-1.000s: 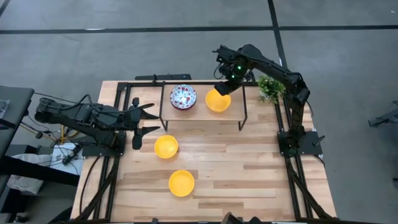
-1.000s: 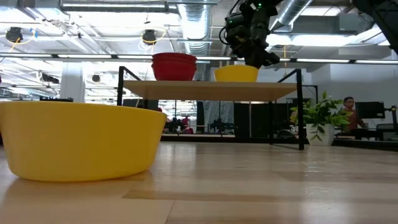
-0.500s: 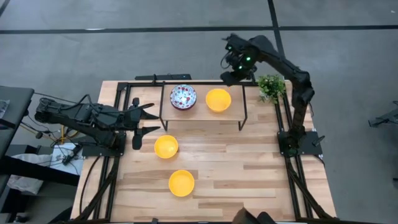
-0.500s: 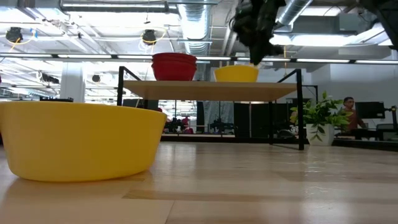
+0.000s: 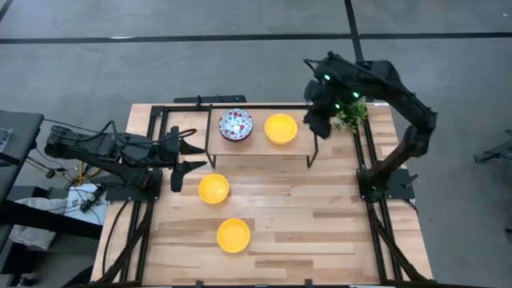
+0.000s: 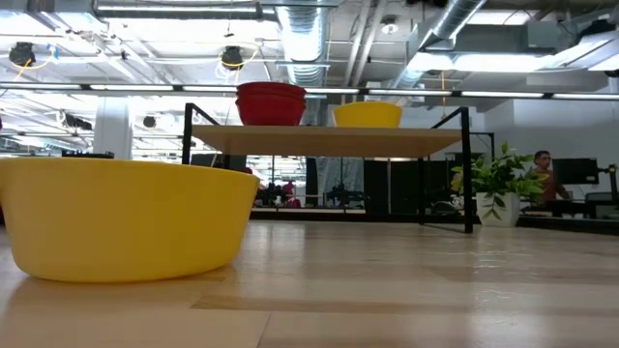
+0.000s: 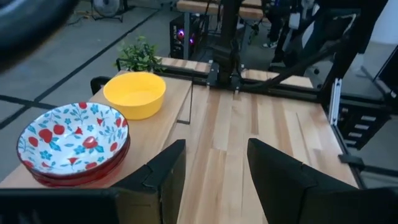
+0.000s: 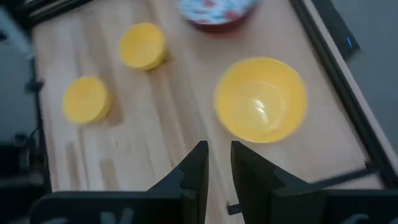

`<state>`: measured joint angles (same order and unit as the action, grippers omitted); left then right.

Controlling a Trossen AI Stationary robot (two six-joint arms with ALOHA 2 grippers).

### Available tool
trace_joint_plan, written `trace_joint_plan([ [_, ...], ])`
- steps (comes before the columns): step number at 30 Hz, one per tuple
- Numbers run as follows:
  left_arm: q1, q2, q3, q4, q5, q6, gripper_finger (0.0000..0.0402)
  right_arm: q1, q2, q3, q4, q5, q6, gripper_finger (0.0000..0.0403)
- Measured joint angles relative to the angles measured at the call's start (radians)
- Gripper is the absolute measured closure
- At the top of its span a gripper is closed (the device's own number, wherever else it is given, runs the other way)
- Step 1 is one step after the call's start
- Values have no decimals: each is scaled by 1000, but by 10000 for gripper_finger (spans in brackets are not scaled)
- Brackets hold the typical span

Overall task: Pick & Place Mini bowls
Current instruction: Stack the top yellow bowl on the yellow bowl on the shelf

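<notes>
On the raised shelf (image 5: pixel 300 142) stands a stack of floral bowls with red outsides (image 5: pixel 235 124) (image 7: pixel 73 135), and beside it a yellow bowl (image 5: pixel 281 128) (image 8: pixel 261 99). Both rest on their bases. Two more yellow bowls sit on the table, one (image 5: pixel 214 189) nearer the shelf and one (image 5: pixel 233 235) toward the near edge. My right gripper (image 5: pixel 318 126) (image 8: pixel 219 171) hovers high off the shelf's right end, open by a narrow gap and holding nothing. My left gripper (image 5: pixel 190 156) (image 7: pixel 214 168) waits partly open at the table's left, level with the shelf's left end.
A small green potted plant (image 5: pixel 348 114) stands at the table's far right corner, close under the right arm. The shelf's black frame legs (image 6: pixel 467 169) stand on the table. In the low view the nearest yellow bowl (image 6: pixel 126 217) fills the left. A person (image 6: pixel 542 166) sits in the room behind.
My right gripper has drawn away from the yellow bowl on the shelf, risen out of the low view and swung toward the table's right edge, over by the plant. The yellow bowl stays on the shelf beside the floral stack.
</notes>
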<state>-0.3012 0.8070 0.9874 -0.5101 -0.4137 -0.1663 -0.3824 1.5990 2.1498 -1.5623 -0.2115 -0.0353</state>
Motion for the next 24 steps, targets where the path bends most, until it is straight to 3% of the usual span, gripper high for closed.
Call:
trace_joint_plan([
  [8,0,4,0,148,0,-37,231,158,-177,-120,68,-1,-86,345],
  [15,0,35,1,221,1,-87,231,175,-441,-460,413,-1,-67,345],
  [19,0,98,1,150,46,-194,231,171,-601,-698,599,0,-8,345],
  [24,0,197,1,-115,62,-462,231,176,-766,-967,845,-16,45,345],
])
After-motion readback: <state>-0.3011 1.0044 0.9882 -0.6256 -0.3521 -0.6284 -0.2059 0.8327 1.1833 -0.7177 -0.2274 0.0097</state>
